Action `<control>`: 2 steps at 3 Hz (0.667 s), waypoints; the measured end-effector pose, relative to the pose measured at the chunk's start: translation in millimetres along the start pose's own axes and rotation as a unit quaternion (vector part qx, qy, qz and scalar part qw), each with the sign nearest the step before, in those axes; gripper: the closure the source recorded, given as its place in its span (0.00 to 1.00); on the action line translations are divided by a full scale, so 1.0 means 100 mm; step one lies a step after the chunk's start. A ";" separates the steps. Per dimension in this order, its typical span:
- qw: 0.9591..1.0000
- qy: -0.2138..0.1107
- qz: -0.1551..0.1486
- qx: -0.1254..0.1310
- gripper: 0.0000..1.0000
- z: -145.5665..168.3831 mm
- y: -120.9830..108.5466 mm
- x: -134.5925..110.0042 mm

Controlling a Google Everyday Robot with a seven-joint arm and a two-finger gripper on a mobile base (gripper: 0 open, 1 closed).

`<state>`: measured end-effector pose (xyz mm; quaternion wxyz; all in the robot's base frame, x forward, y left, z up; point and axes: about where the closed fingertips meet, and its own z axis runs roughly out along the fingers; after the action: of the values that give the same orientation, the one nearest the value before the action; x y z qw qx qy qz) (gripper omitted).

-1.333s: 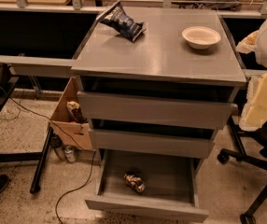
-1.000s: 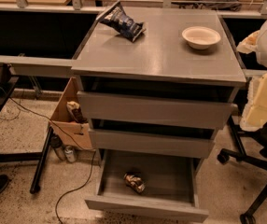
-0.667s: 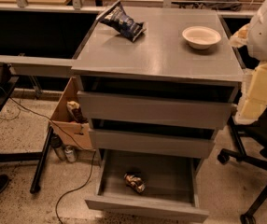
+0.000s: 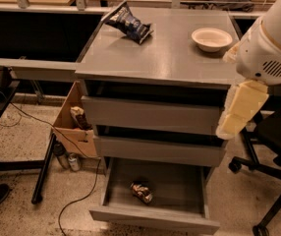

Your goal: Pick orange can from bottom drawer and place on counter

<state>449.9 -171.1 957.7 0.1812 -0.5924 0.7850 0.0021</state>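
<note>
The orange can (image 4: 141, 191) lies on its side in the open bottom drawer (image 4: 155, 216), near the middle of its grey tray. The two drawers above are slightly open. The counter (image 4: 165, 55) is the grey top of the cabinet. My white arm (image 4: 273, 43) comes in from the upper right. Its cream-coloured gripper (image 4: 231, 124) hangs beside the cabinet's right edge at the level of the top drawer. It is well above and to the right of the can and touches nothing.
A white bowl (image 4: 211, 38) and a dark chip bag (image 4: 128, 22) sit on the counter. A cardboard box (image 4: 74, 124) and cans (image 4: 69, 160) stand on the floor at the left. A black office chair (image 4: 273, 146) is at the right.
My arm has swung leftward into view and now covers the counter's right edge. The can and the drawers have not moved.
</note>
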 end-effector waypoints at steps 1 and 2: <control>0.999 -0.037 0.039 -0.002 0.00 0.32 0.16 -0.15; 0.993 -0.076 0.089 -0.009 0.00 0.80 0.31 -0.26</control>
<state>449.9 -120.4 884.3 0.2345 -0.5197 0.8186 0.0702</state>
